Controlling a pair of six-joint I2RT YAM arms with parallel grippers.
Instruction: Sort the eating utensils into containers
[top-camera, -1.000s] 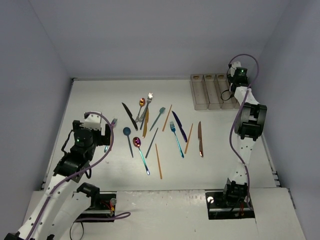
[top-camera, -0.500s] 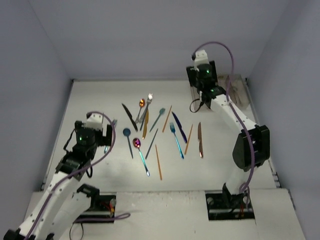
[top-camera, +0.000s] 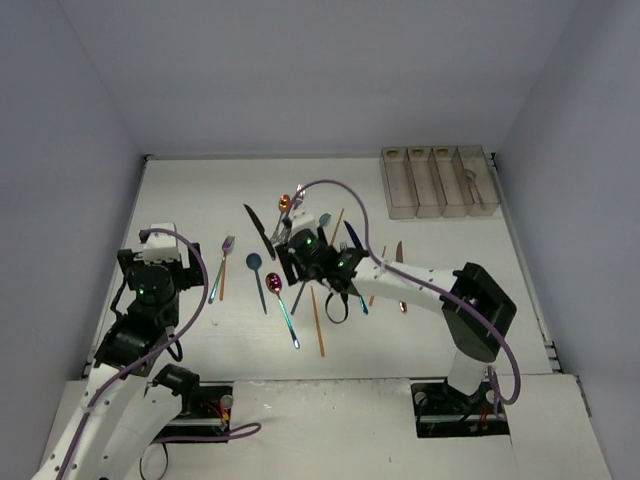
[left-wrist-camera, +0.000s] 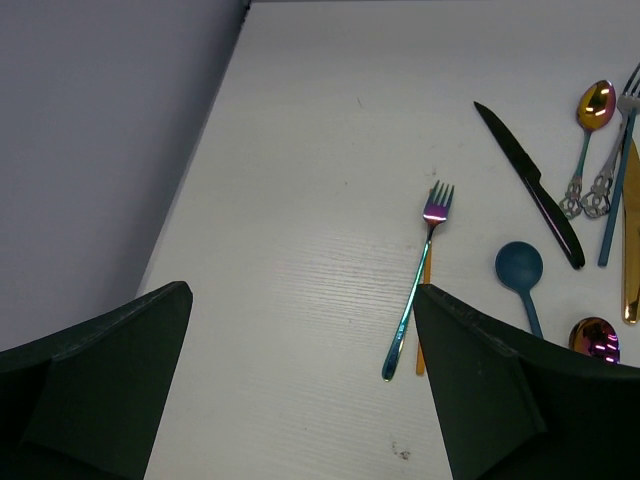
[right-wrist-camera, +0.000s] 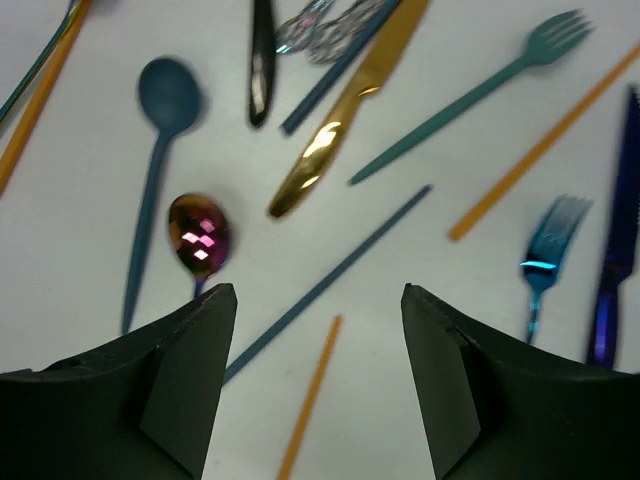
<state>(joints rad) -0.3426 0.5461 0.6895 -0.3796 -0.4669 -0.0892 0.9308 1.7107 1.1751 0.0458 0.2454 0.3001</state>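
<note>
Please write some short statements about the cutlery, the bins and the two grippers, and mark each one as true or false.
1. The right gripper is open and holds nothing. True.
2. The left gripper grips the rainbow fork. False: it is open and empty; the fork lies on the table.
3. An orange chopstick lies right beside that fork. True.
4. All four bins are empty. False: a silver utensil lies in the rightmost one.
5. The gold knife is already in a bin. False: it lies on the table.
</note>
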